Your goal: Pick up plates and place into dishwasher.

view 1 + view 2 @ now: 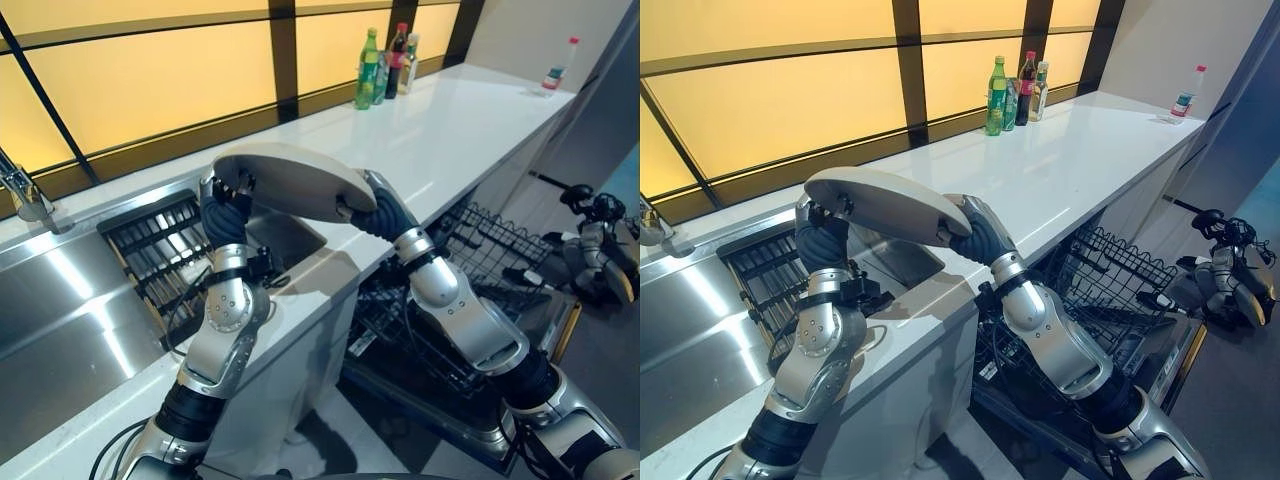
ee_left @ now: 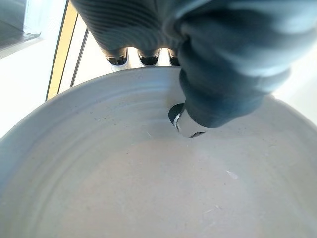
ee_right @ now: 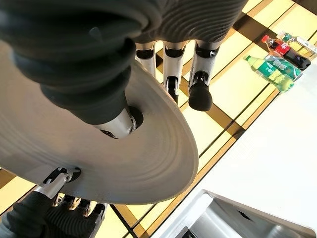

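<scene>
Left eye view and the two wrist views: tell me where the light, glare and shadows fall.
Left eye view: the amber backlit window panels glow, the steel sink carries bright streaks, and the round pale grey plate throws a shadow on the white countertop. Left wrist view: pale daylight beyond the plate's rim. Right wrist view: the plate's underside is lit, amber panels behind.

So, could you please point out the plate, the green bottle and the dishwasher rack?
plate (image 1: 290, 180), left eye view, underside.
green bottle (image 1: 995, 98), right eye view, body.
dishwasher rack (image 1: 1118, 268), right eye view, wire wall.
</scene>
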Robot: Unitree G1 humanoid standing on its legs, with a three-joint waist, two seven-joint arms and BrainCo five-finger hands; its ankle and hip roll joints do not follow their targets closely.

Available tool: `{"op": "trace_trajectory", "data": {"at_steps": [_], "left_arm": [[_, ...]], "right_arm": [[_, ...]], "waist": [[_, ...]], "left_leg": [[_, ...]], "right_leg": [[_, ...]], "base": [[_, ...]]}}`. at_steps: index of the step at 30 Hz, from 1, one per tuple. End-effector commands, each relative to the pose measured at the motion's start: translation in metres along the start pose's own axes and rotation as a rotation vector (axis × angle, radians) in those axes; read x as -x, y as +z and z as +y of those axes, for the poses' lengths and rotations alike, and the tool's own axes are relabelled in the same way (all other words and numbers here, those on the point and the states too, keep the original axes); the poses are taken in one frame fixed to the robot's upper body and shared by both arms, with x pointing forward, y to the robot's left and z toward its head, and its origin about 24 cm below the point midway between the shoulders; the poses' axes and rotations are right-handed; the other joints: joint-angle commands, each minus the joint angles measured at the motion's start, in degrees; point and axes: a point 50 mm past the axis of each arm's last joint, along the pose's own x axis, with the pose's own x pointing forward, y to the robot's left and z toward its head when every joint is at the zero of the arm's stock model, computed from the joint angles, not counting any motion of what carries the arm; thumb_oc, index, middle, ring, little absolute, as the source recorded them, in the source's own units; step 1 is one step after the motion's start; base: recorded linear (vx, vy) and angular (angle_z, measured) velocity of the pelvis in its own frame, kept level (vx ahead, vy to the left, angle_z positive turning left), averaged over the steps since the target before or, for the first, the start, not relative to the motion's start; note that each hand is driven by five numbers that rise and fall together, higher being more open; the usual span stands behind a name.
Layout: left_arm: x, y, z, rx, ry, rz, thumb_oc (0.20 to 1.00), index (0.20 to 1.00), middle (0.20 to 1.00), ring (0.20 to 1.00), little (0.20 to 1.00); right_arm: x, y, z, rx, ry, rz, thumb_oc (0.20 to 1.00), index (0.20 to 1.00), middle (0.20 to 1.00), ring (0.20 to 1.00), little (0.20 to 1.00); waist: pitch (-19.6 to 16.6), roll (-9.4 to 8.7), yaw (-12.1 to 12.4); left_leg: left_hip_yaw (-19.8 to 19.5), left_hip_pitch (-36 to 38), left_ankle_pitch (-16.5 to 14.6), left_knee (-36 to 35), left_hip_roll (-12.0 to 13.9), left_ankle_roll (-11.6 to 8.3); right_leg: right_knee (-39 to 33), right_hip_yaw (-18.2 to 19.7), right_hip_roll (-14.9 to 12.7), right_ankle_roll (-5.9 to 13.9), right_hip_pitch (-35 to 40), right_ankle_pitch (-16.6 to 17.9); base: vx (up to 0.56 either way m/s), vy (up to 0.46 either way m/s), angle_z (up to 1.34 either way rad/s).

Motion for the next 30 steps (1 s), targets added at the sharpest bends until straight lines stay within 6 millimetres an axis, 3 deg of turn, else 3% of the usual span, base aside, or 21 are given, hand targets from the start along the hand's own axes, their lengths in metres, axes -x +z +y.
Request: {"op": "trace_trajectory", "data": {"at_steps": [1, 10, 11, 12, 13, 23, 30], "left_arm": [[0.003, 0.013, -0.04, 0.097, -0.214, -0.066, 0.2, 0.2, 0.2, 0.2, 0.2], [0.002, 0.006, -0.043, 0.081, -0.219, -0.032, 0.2, 0.2, 0.2, 0.2, 0.2], [0.002, 0.004, -0.043, 0.073, -0.218, -0.017, 0.313, 0.313, 0.313, 0.313, 0.313], [0.001, 0.002, -0.042, 0.063, -0.214, -0.002, 0.944, 0.944, 0.944, 0.944, 0.944], [0.0, 0.001, -0.04, 0.054, -0.196, -0.002, 1.0, 1.0, 1.0, 1.0, 1.0], [-0.014, 0.009, 0.016, -0.055, 0.07, -0.089, 1.0, 1.0, 1.0, 1.0, 1.0], [-0.018, 0.015, 0.041, -0.127, 0.204, -0.148, 1.0, 1.0, 1.0, 1.0, 1.0]], "right_arm": [[-0.012, 0.043, -0.012, -0.096, -0.077, -0.22, 0.2, 0.2, 0.2, 0.2, 0.2], [-0.013, 0.042, -0.013, -0.154, -0.101, -0.217, 0.2, 0.2, 0.2, 0.2, 0.2], [-0.013, 0.041, -0.014, -0.154, -0.105, -0.216, 0.2, 0.2, 0.2, 0.2, 0.2], [-0.012, 0.039, -0.015, -0.163, -0.108, -0.21, 0.2, 0.2, 0.2, 0.2, 0.2], [-0.011, 0.038, -0.017, -0.175, -0.114, -0.207, 0.2, 0.2, 0.2, 0.2, 0.2], [0.007, 0.01, -0.048, -0.17, -0.27, -0.143, 0.2, 0.2, 0.2, 0.2, 0.2], [0.017, -0.004, -0.062, -0.117, -0.351, -0.091, 0.2, 0.2, 0.2, 0.2, 0.2]], "waist": [[-2.57, 0.19, 0.11], [-2.64, 0.2, -0.16], [-2.7, 0.22, -0.23], [-2.79, 0.27, -0.31], [-2.86, 0.33, -0.41], [-4.01, 0.89, -1.53], [-4.29, 1.36, -2.34]], "left_leg": [[0.38, 0.13, -1.53, -0.72, -0.5, 0.92], [0.69, 0.51, -1.47, -0.72, -0.45, 0.85], [0.77, 0.55, -1.5, -0.72, -0.45, 0.86], [0.9, 0.57, -1.53, -0.72, -0.41, 0.87], [1.06, 0.62, -1.52, -0.72, -0.34, 0.87], [1.92, 0.85, -1.26, -0.72, 0.22, 0.65], [2.41, 1.35, -1.28, -0.72, 0.46, 0.44]], "right_leg": [[2.04, -0.79, -2.17, 2.77, 2.52, -2.78], [2.13, -1.0, -2.11, 2.57, 2.83, -2.8], [2.11, -1.0, -2.1, 2.57, 2.87, -2.82], [2.09, -1.07, -2.1, 2.59, 2.91, -2.87], [2.1, -1.13, -2.13, 2.62, 2.94, -2.87], [2.55, -0.92, -1.87, 2.28, 2.83, -3.22], [2.54, -0.53, -1.65, 1.98, 3.13, -3.4]], "base": [[0.0, 0.0, 0.0], [0.0, 0.0, 0.0], [-0.04, -0.008, 0.0], [-0.03, -0.01, 0.0], [-0.04, -0.015, 0.0], [-0.02, -0.017, 0.0], [0.0, 0.0, 0.0]]}}
